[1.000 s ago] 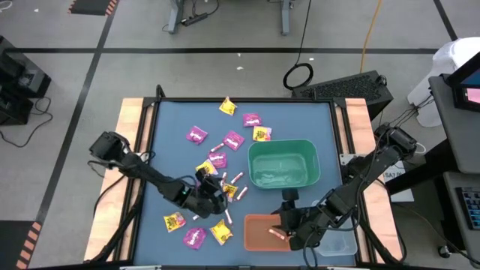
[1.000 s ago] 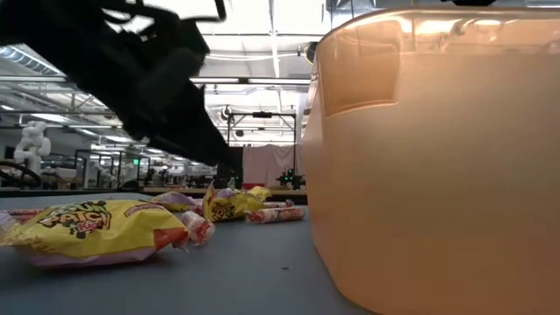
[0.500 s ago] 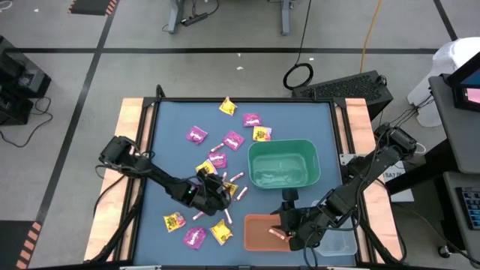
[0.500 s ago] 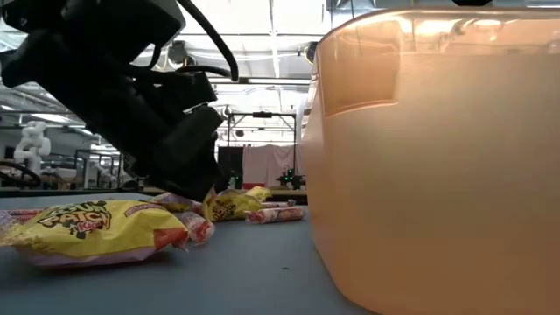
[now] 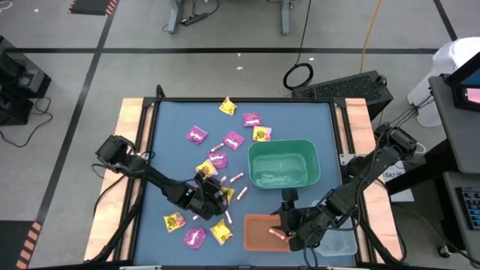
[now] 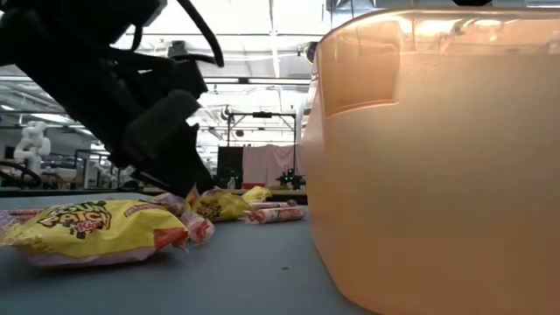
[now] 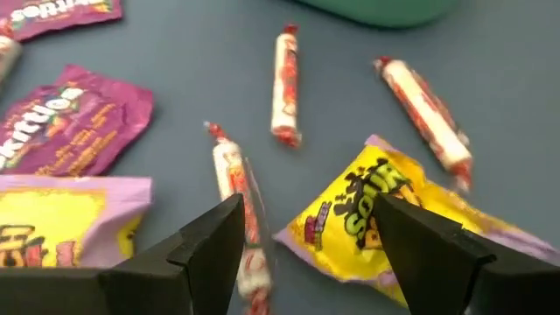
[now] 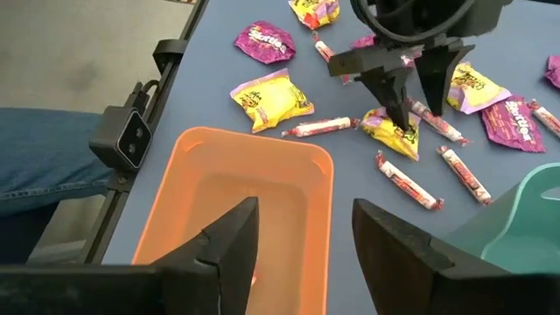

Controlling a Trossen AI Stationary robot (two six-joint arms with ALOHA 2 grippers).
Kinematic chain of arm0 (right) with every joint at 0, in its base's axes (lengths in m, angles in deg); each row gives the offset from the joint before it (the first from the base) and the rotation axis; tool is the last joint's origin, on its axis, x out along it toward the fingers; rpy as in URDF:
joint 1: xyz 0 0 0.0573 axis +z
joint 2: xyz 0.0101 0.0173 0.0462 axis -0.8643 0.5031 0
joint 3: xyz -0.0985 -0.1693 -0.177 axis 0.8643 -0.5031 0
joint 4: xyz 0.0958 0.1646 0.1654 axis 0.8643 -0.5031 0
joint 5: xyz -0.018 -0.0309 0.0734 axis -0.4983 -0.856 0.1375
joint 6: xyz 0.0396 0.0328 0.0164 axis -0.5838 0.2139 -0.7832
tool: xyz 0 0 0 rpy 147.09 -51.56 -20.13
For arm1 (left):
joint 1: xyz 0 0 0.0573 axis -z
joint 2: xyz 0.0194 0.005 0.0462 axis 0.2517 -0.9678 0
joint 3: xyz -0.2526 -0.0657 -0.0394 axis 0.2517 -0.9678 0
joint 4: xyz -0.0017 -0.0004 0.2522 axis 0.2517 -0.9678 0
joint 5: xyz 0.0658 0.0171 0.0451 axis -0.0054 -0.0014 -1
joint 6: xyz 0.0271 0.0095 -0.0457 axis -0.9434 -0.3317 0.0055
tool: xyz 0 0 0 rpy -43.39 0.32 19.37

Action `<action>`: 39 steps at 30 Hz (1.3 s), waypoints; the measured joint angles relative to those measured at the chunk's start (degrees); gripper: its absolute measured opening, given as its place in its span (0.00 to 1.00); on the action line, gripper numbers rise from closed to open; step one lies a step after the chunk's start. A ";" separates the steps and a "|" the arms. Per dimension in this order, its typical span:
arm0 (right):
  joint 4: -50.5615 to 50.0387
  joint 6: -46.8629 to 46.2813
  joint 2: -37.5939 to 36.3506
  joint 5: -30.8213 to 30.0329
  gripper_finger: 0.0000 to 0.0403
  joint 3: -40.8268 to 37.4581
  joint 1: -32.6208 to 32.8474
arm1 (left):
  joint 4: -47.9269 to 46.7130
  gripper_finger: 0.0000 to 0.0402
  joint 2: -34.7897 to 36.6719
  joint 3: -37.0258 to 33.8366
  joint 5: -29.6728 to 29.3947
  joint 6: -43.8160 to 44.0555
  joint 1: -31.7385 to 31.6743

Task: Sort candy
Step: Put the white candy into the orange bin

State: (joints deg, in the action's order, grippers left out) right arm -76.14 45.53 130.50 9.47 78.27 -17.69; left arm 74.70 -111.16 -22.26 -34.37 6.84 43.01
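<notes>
Left gripper (image 7: 302, 254) hovering spread over scattered candy; right gripper (image 8: 302, 254) spread and empty over the orange bin (image 8: 188, 171).

Between the left gripper's open fingers, a pink-white stick (image 7: 234, 179) is lying with its long axis running straight ahead from the gripper, just beside a yellow packet (image 7: 372, 219) at the other finger; nothing is being gripped. Beyond them, two more sticks (image 7: 285, 83) are lying on the blue table (image 7: 175, 52), one pointing ahead, one angled, with magenta packets (image 7: 74, 127) off to one side. The orange bin is holding one small candy; the green bin (image 5: 283, 165) is standing farther away.
</notes>
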 joint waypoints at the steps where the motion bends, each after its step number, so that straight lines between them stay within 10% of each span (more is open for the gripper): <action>1: 0.01 0.00 0.00 0.00 0.44 0.00 0.00 | -0.18 0.65 0.45 0.00 -0.17 -0.49 0.30; 21: -0.01 0.04 0.00 -0.21 0.44 0.00 -0.02 | -3.70 0.39 0.43 -0.39 -1.65 -1.13 0.07; 39: -0.07 0.08 0.00 -0.20 0.44 0.00 -0.02 | -8.55 0.37 3.10 0.13 -1.98 -5.64 -0.38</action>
State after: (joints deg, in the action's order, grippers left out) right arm -76.21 45.60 130.50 9.27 78.27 -17.71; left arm 66.15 -108.06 -22.13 -36.35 1.20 42.63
